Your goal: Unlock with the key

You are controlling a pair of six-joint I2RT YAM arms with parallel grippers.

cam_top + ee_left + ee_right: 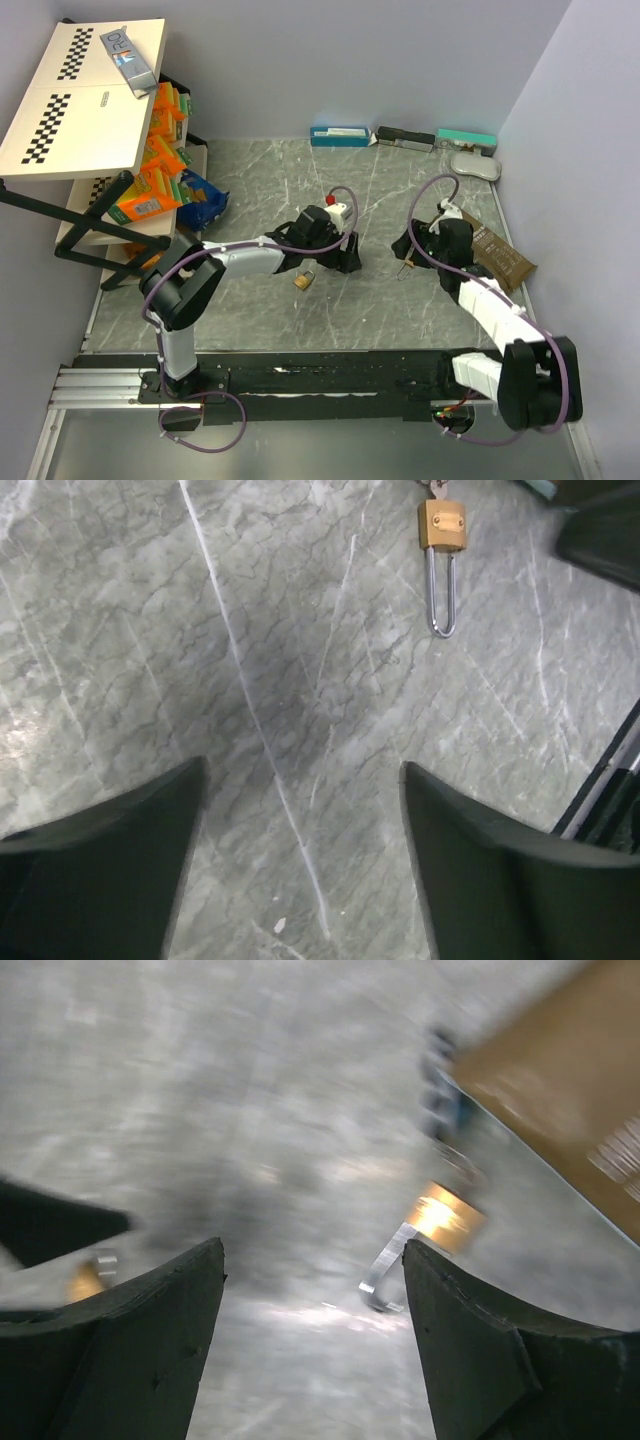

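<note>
A brass padlock (304, 280) with a long silver shackle lies flat on the marble table (330, 330). My left gripper (340, 256) hovers left of it. In the left wrist view the padlock (441, 525) lies far ahead of the open, empty left gripper (300, 770). A bit of metal shows at its body end; I cannot tell if that is the key. My right gripper (405, 246) stands open and empty. Beside its right finger (470, 1330) lies a blurred small brass-and-silver piece (438, 1218), which also shows as a thin piece (405, 268) from above.
A brown packet (500, 255) lies under the right arm near the right wall. Flat boxes (340, 136) and a white case (474, 165) line the back wall. A rack of orange snack packs (160, 160) stands at the left.
</note>
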